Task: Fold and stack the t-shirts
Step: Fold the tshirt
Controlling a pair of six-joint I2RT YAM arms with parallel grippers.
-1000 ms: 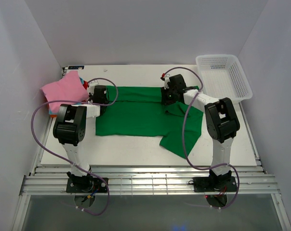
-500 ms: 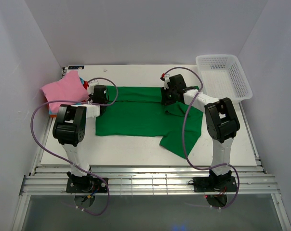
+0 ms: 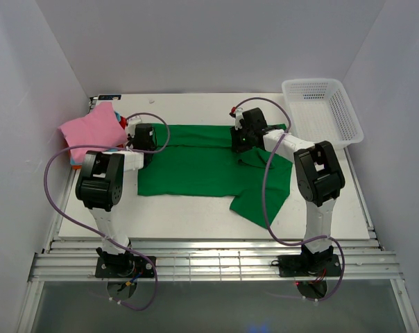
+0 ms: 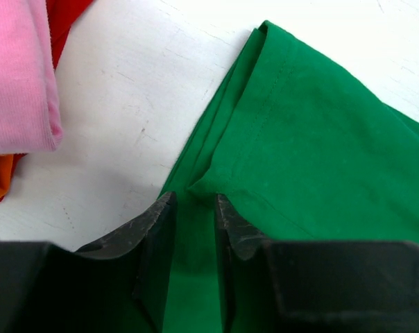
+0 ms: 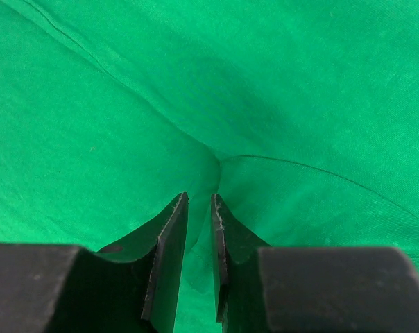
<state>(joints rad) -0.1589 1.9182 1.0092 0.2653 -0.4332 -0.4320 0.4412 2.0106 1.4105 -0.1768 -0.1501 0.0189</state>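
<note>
The t-shirts start at the far left, where we see the pink t-shirt point(image 3: 91, 130) folded atop a stack. Just beside it the left gripper point(image 4: 193, 201) straddles the edge of the green t-shirt point(image 3: 195, 166), fingers slightly apart; whether they nip it we cannot tell. That shirt lies spread mid-table point(image 3: 195, 104), the right gripper point(image 5: 199, 199) slightly open just over its cloth; the white basket point(image 3: 353, 119) sits far right

Both arms extended forward, low; left gripper point(image 4: 194, 201) jaws slightly parted; right gripper point(image 5: 199, 198) slightly open over green t-shirt point(image 5: 306, 83).
</note>
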